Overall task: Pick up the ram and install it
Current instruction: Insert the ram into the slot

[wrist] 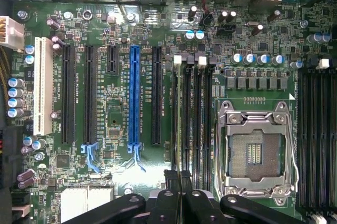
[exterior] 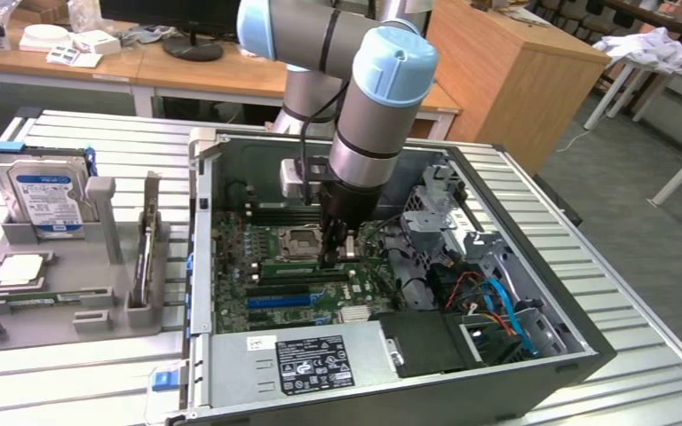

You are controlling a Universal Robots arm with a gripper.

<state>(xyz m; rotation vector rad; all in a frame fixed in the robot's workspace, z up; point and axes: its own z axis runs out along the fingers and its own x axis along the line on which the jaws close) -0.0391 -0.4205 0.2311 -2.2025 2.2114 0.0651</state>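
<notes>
Looking through the exterior view, I have the arm (exterior: 371, 106) reaching down into the open computer case (exterior: 205, 222). The gripper (exterior: 341, 256) is low over the motherboard (exterior: 258, 266), just beside the CPU socket (exterior: 303, 238) on the exterior view's right. From that angle I cannot tell how the fingers stand.

The wrist view settles it. The two black fingers (wrist: 172, 184) are pressed tight together. They hang above one end of the bank of black memory slots (wrist: 197, 119), which runs between the socket and the long blue slot (wrist: 134, 95). Whether anything thin is pinched between the tips, I cannot tell from either view.

The exterior view gives me what the wrist camera does not. A gray tray (exterior: 81, 266) sits on the slatted table (exterior: 68, 382), at the exterior view's left of the case and well apart from the gripper. A hard drive (exterior: 45, 191) stands upright at the tray's far end. A square processor (exterior: 19, 271) lies flat nearer the camera. Just in front of the processor, a narrow dark-green strip (exterior: 45, 300) lies in a long nest.

That strip has the shape of the ram, but I cannot be sure it is. So I cannot tell whether the ram is in the tray, between the fingers, or in a slot under them.
</notes>
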